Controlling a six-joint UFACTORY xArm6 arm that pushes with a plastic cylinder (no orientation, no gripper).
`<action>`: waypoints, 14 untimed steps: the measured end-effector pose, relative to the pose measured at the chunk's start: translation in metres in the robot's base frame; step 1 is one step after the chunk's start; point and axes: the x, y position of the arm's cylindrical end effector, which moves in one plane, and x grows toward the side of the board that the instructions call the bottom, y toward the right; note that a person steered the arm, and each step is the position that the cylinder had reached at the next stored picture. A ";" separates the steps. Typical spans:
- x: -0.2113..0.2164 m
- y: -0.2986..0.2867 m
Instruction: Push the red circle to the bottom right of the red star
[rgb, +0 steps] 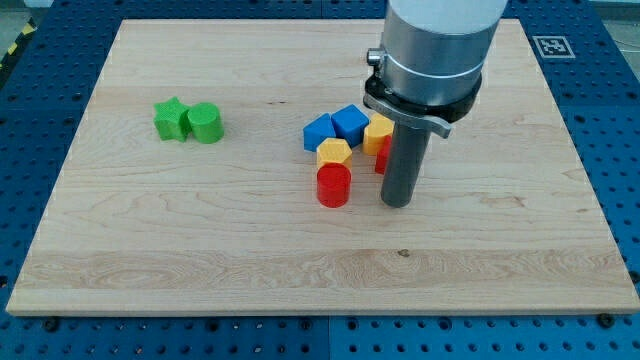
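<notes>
The red circle (333, 186) stands on the wooden board just below the yellow hexagon block (334, 153). A red block (381, 158), likely the red star, is mostly hidden behind the rod; only a sliver shows at the rod's left edge. My tip (397, 204) rests on the board to the right of the red circle, with a small gap between them, and just below the hidden red block.
Two blue blocks (318, 132) (351, 122) and a second yellow block (379, 132) cluster above the red circle. A green star (172, 119) and a green cylinder (206, 123) sit together at the view's left. The board (150, 250) lies on a blue perforated table.
</notes>
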 end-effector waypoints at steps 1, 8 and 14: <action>-0.008 0.007; 0.077 -0.162; -0.005 -0.122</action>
